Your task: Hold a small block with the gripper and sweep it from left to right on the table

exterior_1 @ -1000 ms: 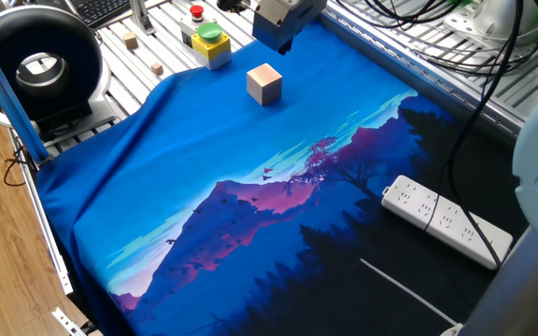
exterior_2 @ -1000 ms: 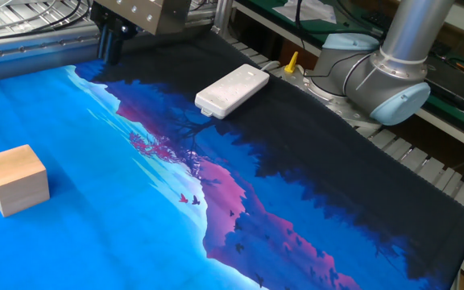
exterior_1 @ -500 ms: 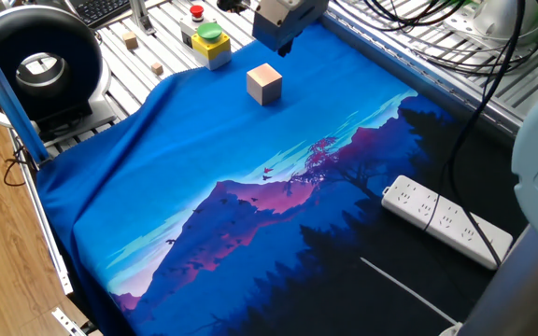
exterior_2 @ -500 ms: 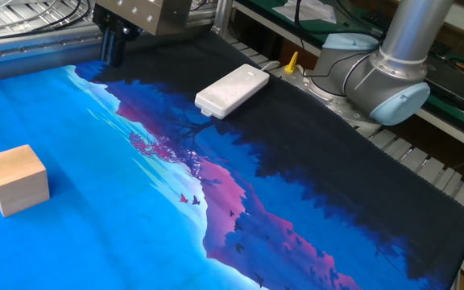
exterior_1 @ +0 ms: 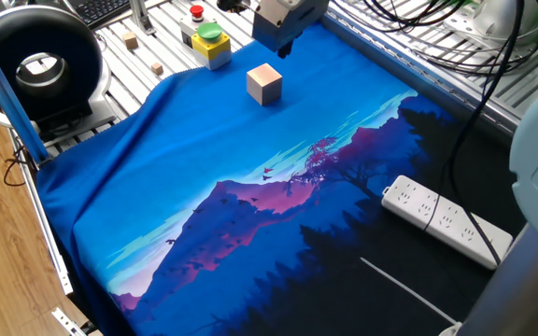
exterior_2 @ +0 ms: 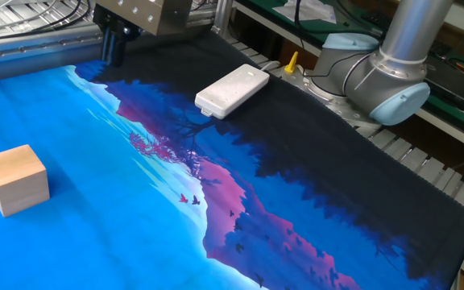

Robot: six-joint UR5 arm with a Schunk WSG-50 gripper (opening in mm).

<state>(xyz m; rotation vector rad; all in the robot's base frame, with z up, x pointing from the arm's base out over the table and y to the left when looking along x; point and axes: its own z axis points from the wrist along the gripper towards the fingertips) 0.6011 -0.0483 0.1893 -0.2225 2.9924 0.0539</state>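
The small block (exterior_1: 264, 83) is a light tan wooden cube that stands alone on the blue part of the cloth-covered table (exterior_1: 204, 177). It also shows at the left edge of the other fixed view (exterior_2: 14, 179). The gripper (exterior_1: 283, 45) hangs above the far edge of the cloth, beyond the block and well apart from it. Its grey body and dark fingers (exterior_2: 113, 50) show at the top of the other fixed view. It holds nothing. The frames do not show the gap between the fingers.
A white power strip (exterior_1: 446, 220) lies on the dark part of the cloth, also seen in the other fixed view (exterior_2: 232, 89). A yellow box with red and green buttons (exterior_1: 205, 37) and tiny wooden cubes (exterior_1: 130, 39) sit on the slats. The arm's base (exterior_2: 385, 68) stands beside the table.
The gripper has shifted only a hair sideways. The block has not moved.
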